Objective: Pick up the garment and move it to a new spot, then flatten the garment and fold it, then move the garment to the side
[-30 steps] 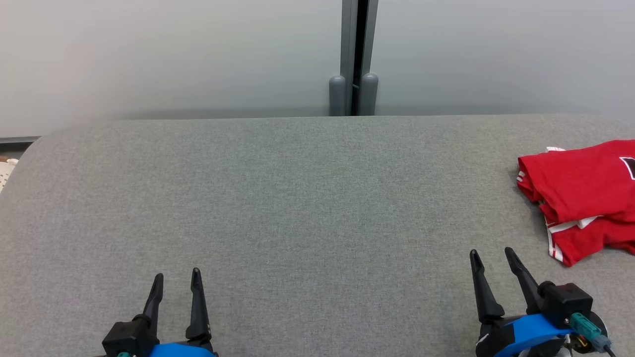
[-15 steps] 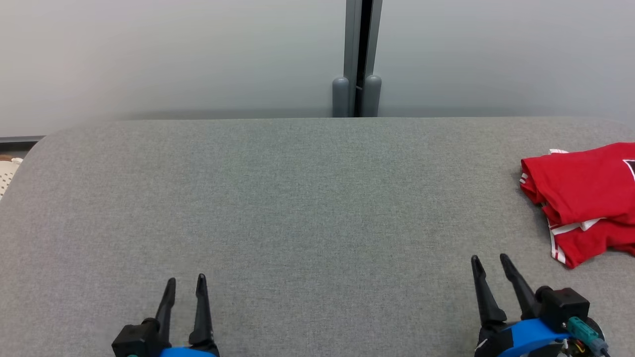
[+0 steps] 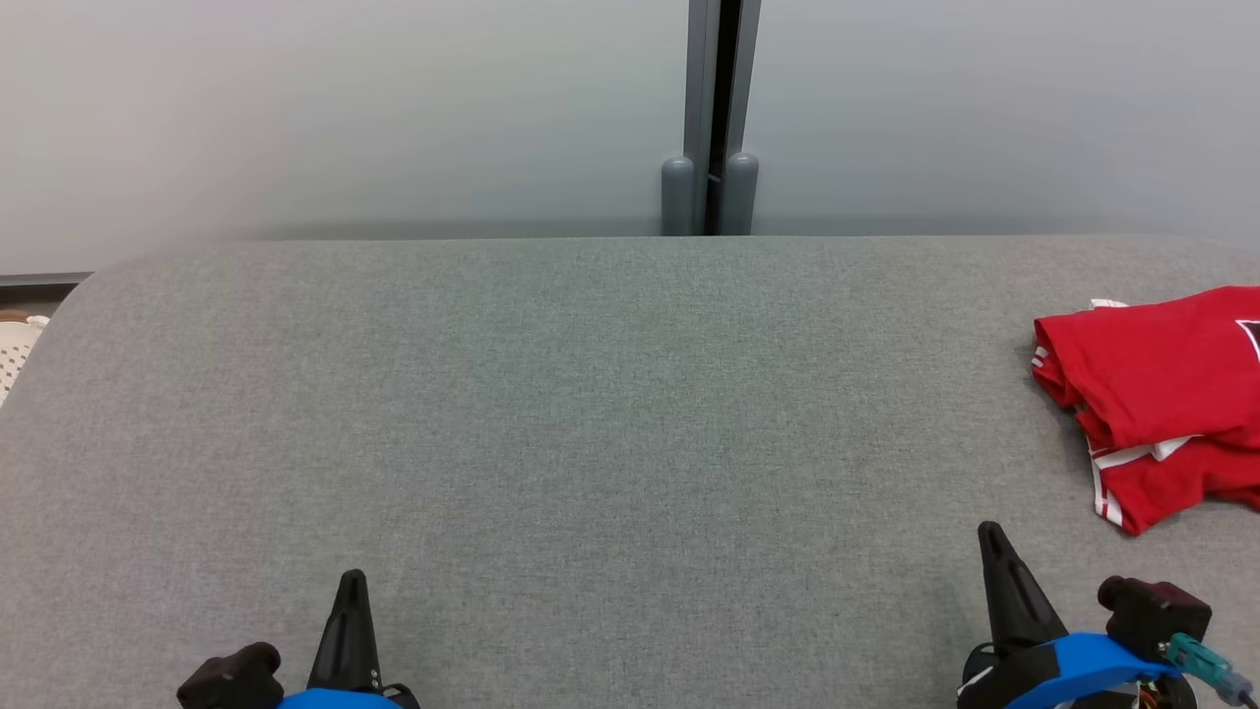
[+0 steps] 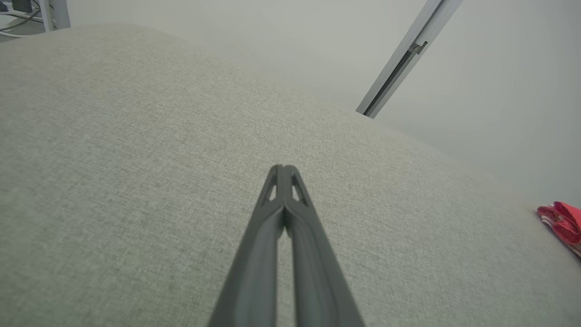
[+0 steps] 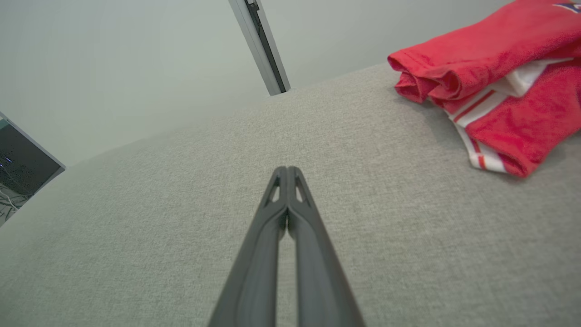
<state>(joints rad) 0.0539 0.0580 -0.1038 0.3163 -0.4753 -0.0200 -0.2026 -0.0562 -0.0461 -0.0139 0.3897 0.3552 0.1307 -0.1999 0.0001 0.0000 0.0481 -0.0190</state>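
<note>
The garment (image 3: 1162, 394) is red with white striped trim and lies folded at the right edge of the grey table (image 3: 591, 394). It also appears at the upper right of the right wrist view as the red garment (image 5: 499, 81), and as a small red patch (image 4: 560, 222) in the left wrist view. My left gripper (image 3: 350, 581) sits at the lower left, shut with nothing in it; its tips (image 4: 282, 169) meet above bare cloth. My right gripper (image 3: 988, 537) is at the lower right, shut and empty, a short way in front of the garment; its tips (image 5: 287, 170) touch each other.
A pale wall with a grey vertical post (image 3: 711, 118) runs behind the table's far edge. A white perforated object (image 3: 15, 350) shows past the table's left edge. Cables (image 4: 18, 22) lie beyond the far corner in the left wrist view.
Both grippers have gone from open to shut and have drawn back toward the bottom edge. The camera view shifted slightly; the garment has not moved on the table.
</note>
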